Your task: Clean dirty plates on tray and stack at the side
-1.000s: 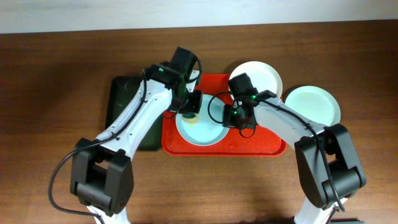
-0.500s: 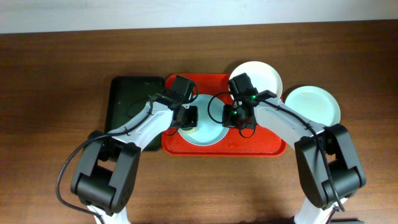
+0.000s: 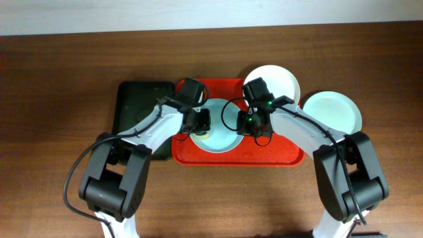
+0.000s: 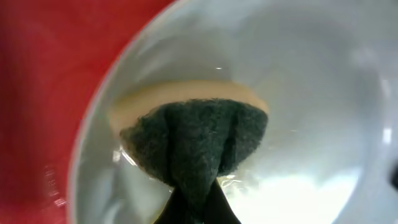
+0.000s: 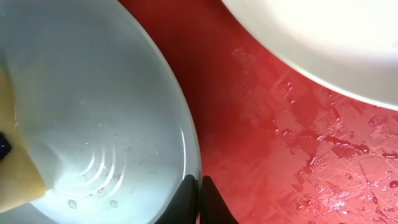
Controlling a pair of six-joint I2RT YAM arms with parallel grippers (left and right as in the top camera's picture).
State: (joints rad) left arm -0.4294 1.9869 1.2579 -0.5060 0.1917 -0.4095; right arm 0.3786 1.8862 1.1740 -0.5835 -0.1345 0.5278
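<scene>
Work in hand: I am scrubbing the blue-green plate (image 3: 223, 137), which lies inside the red tray (image 3: 281, 157), left of the tray's middle.
Done so far: by my reckoning two plates are finished with. The white plate (image 3: 279, 78) lies at about 1 o'clock from the tray's middle, overhanging the tray's far right corner. The second blue-green plate (image 3: 334, 111) lies on the table (image 3: 66, 59) at 3 o'clock, clear of the tray.
Left to do: finish this plate, then gather all three into one pile at the side. No plate lies on another yet.
Cleanliness: I cannot tell from here whether the two outer plates are spotless. The plate under me looks wet, and I see no clear smear.
Left gripper (image 3: 200, 123): jaws pinched tight on the sponge (image 4: 196, 140), its dark scouring face towards my camera and its yellow foam pressed to the plate at the 9 o'clock side.
Right gripper (image 5: 200, 194): jaws closed to a thin slit on the plate's rim at 3 o'clock, steadying it against the scrub.
Nearby: the dark green tray (image 3: 132, 106) lies at 9 o'clock, just beside the red one.
</scene>
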